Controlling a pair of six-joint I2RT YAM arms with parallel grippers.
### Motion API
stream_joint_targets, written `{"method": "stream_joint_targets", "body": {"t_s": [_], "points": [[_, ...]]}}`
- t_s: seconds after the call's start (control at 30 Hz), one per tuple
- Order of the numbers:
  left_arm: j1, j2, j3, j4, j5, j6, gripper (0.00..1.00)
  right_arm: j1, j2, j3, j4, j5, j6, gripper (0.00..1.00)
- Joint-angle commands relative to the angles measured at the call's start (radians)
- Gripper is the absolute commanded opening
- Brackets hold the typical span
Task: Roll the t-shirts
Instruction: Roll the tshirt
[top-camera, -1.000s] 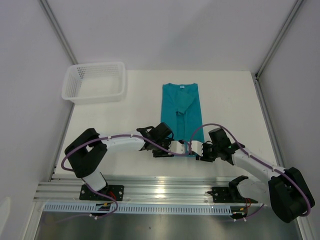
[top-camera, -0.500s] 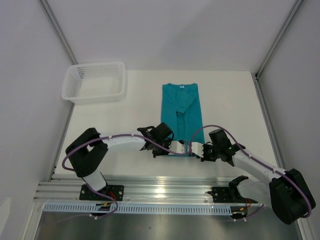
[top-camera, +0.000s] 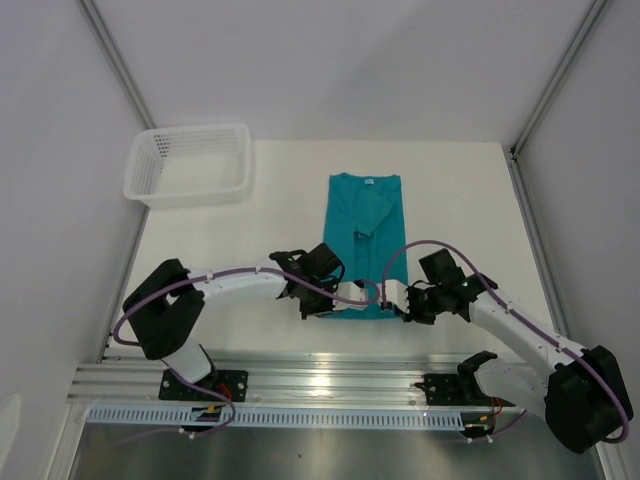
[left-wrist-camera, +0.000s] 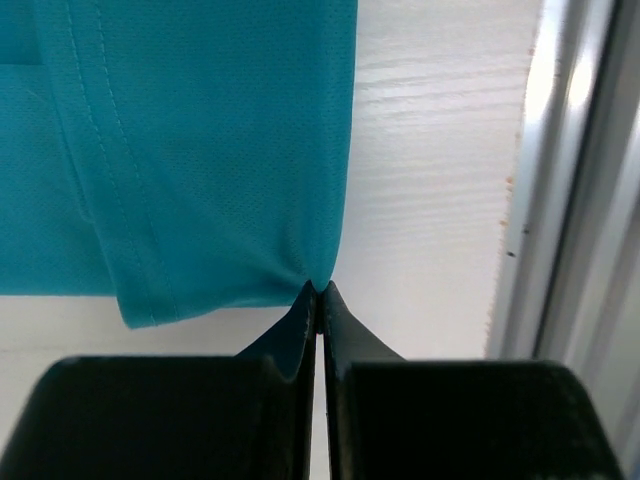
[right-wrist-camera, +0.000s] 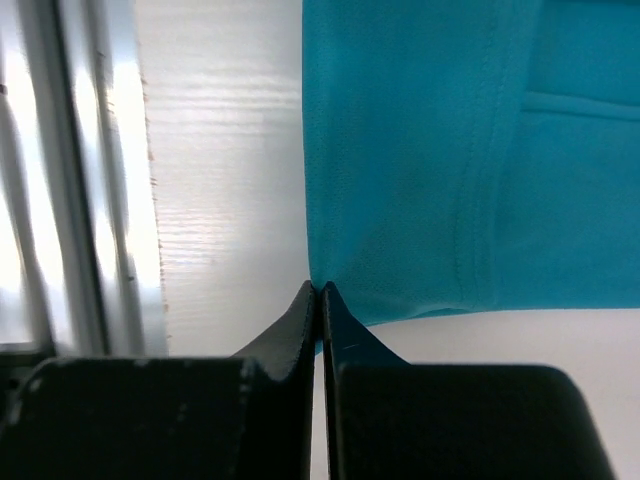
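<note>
T-shirt (top-camera: 364, 225): flat on worktop (top-camera: 460, 200), centre, folded lengthwise into a narrow strip; collar and white label (top-camera: 368, 181) at far end, hem at near end, towards the arm bases.

Left end effector (left-wrist-camera: 318, 290): clenched, jaws pressed together on the near-left hem corner; cloth puckered at the tips.

Right end effector (right-wrist-camera: 318, 290): clenched at the near-right hem corner; cloth apparently pinched between the tips, though hard to confirm at this angle.

Both end effectors low at the hem, close together, tips facing each other.

Basket (top-camera: 190, 165): far left of worktop, well apart from t-shirt.
</note>
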Motion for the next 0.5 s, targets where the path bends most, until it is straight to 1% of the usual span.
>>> {"method": "stream_joint_targets", "body": {"t_s": [0.0, 0.03, 0.1, 0.13, 0.23, 0.27, 0.37, 0.43, 0.47], "points": [[0.007, -0.074, 0.054, -0.124, 0.086, -0.032, 0.01, -0.005, 0.022, 0.121, -0.204, -0.112, -0.019, 0.00], [0.007, -0.085, 0.060, -0.169, 0.096, -0.027, 0.00, -0.003, 0.026, 0.139, -0.263, -0.126, -0.022, 0.00], [0.006, -0.112, 0.065, -0.213, 0.130, -0.013, 0.01, -0.002, 0.040, 0.184, -0.319, -0.157, -0.030, 0.00], [0.009, -0.119, 0.079, -0.259, 0.144, -0.006, 0.00, 0.001, 0.045, 0.194, -0.374, -0.165, -0.037, 0.00], [0.018, -0.123, 0.103, -0.330, 0.205, 0.032, 0.01, 0.015, 0.054, 0.228, -0.454, -0.201, -0.031, 0.00], [0.027, -0.123, 0.111, -0.377, 0.224, 0.049, 0.01, 0.020, 0.057, 0.234, -0.472, -0.214, -0.031, 0.00], [0.052, -0.114, 0.145, -0.449, 0.311, 0.078, 0.00, 0.035, 0.072, 0.248, -0.517, -0.244, -0.019, 0.00], [0.075, -0.096, 0.185, -0.462, 0.377, 0.082, 0.01, 0.030, 0.082, 0.247, -0.494, -0.231, 0.002, 0.00], [0.107, -0.082, 0.200, -0.470, 0.398, 0.080, 0.01, 0.024, 0.089, 0.250, -0.485, -0.221, 0.006, 0.00]]}}
